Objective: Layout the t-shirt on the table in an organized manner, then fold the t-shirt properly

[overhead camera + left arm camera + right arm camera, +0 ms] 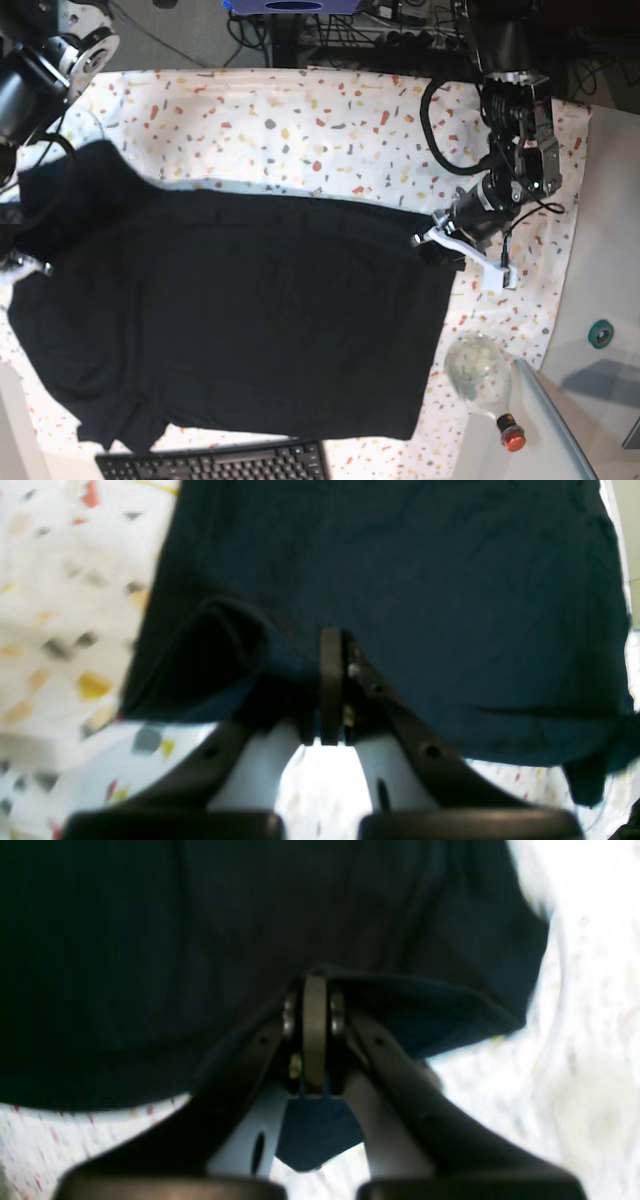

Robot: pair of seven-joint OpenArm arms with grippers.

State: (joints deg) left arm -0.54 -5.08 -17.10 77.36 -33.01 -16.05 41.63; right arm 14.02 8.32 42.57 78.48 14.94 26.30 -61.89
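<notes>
Step in hand: the layout stage; both arms are gripping opposite edges of the t-shirt (260,310), apparently to stretch it flat.
T-shirt: lying mostly spread on the counter (330,130), its body wrinkled and one end bunching beside the right arm.
Left end effector (332,690): clenched on a fold at the t-shirt's edge, as the left wrist view shows.
Right end effector (314,1032): clenched on a raised pinch of the t-shirt's fabric; a flap is hanging below the jaws.
Next move, judged: calling for an even outward pull, then lowering the edges so the bunched end lies flat before any fold.
Surface: a white cloth with terrazzo flecks is covering the counter.
Surroundings: a black keyboard (215,462) beyond the t-shirt's near edge; a clear bottle (485,385) lying past its left-arm corner; cables (340,25) behind the counter.
</notes>
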